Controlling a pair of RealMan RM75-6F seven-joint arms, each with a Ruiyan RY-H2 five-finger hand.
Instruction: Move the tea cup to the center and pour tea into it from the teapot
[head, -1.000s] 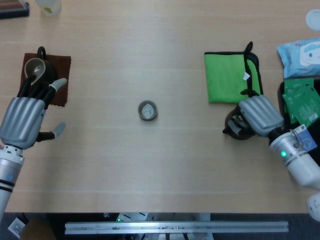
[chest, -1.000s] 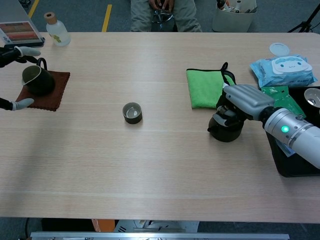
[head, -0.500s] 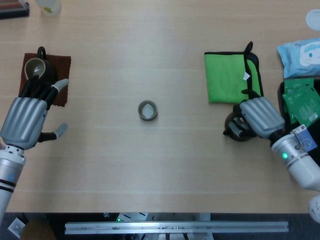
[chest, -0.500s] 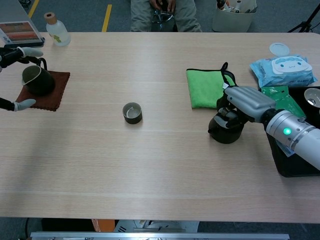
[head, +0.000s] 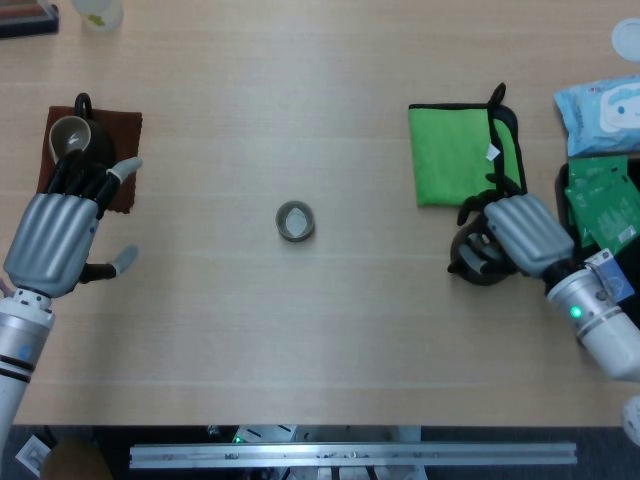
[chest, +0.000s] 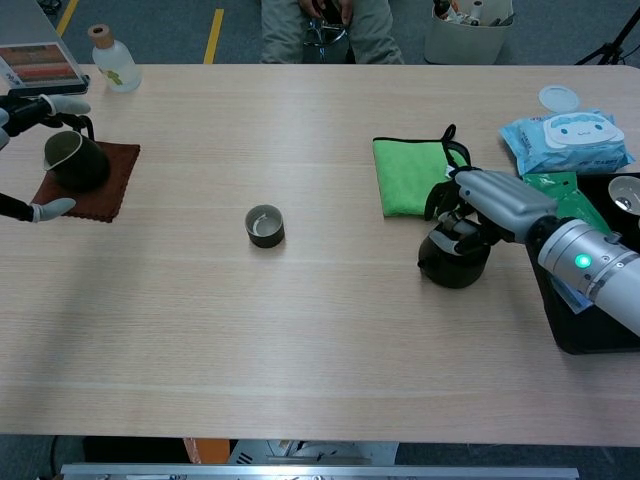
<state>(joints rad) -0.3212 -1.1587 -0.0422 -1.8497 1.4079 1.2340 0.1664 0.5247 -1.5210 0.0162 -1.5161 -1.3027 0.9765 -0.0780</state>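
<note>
Tea cup (head: 295, 221) mid-bench (head: 320, 330). Far right of it, right hand (head: 517, 232) curled over teapot (chest: 452, 262), grip unclear. Left hand (head: 55, 240) spread, empty.

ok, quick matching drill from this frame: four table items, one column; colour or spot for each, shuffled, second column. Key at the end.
Items:
1. tea cup
2. teapot
3. pitcher
4. folded cloth

Descriptions:
A. bright green, lying flat
B. sits on a brown mat, far left
C. alone on bare wood near the table centre
D. dark, under the right hand

Pairs: 1-C, 2-D, 3-B, 4-A
</note>
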